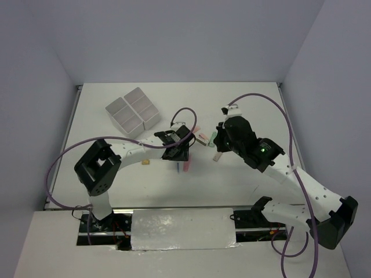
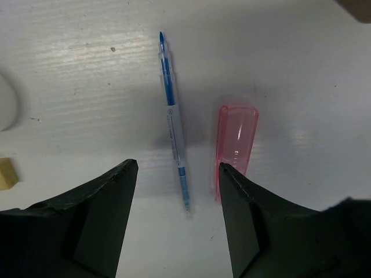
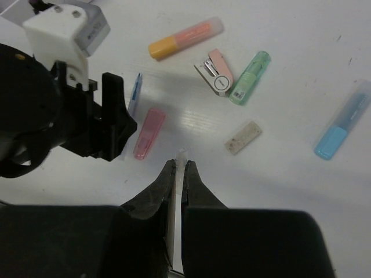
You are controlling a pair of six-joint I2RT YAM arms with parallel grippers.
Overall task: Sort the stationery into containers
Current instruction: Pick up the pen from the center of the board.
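Left claw (image 2: 177, 167) hangs open astride the blue pen (image 2: 174, 121) mid-frame, pink marker (image 2: 236, 142) just right, while right claw (image 3: 179, 165) pinches a thin pale stick (image 3: 181, 154); containers (image 1: 133, 110) sit upper left overhead.

Right gripper (image 3: 178, 169) pinching a thin whitish stick (image 3: 181, 154), perhaps a pen
Pink marker (image 3: 149, 133) and grey eraser (image 3: 243, 137) lie just beyond

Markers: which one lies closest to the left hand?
The pink marker, beside a finger of the left hand, next to the blue pen. The orange marker, green marker and light blue marker lie farther off.
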